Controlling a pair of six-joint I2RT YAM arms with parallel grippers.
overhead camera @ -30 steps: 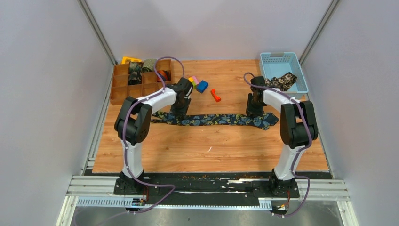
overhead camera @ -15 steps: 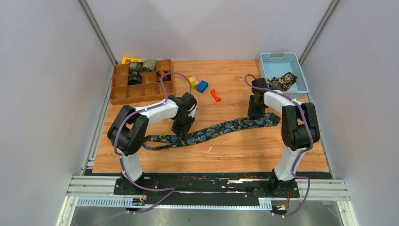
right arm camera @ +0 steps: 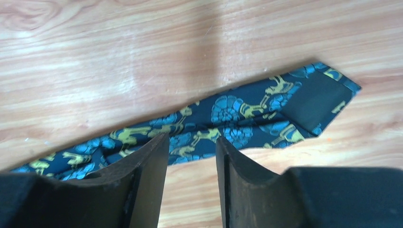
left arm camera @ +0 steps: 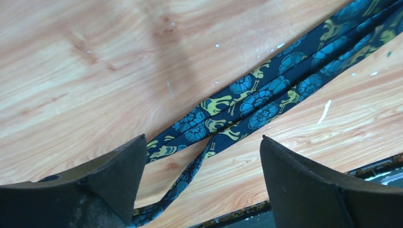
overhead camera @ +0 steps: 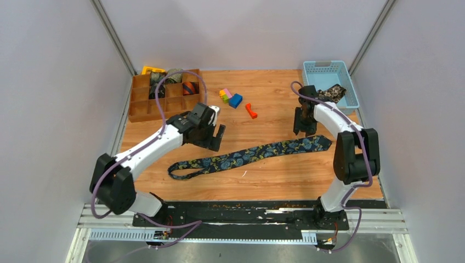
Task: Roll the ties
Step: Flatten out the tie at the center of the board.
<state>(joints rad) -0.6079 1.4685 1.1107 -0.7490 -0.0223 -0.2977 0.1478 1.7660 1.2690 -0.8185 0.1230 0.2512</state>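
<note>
A navy tie with gold-teal paisley (overhead camera: pixel 257 153) lies flat and slanted across the table, its wide pointed end at the right. My left gripper (overhead camera: pixel 215 139) hovers just beyond its narrow doubled part, open. In the left wrist view the tie (left arm camera: pixel 256 99) runs on the wood under the wide-spread gripper (left arm camera: pixel 202 142), which touches nothing. My right gripper (overhead camera: pixel 304 130) hangs above the table behind the wide end, open. The right wrist view shows the tie (right arm camera: pixel 228 114) lying beyond the parted gripper (right arm camera: pixel 190 142). A black-tan floral tie (overhead camera: pixel 330 94) lies inside the blue basket.
A wooden divided box (overhead camera: pixel 162 115) at the far left holds rolled ties (overhead camera: pixel 189 87). The blue basket (overhead camera: pixel 351 87) stands at the far right. Coloured blocks (overhead camera: pixel 233 99) and a red piece (overhead camera: pixel 251 110) lie at the far middle. The table's near edge is close to the tie's left loop.
Both grippers have let go of the navy tie and opened. Its narrow end was dragged toward the near edge, so it now lies slanted. Both grippers have lifted off it.
</note>
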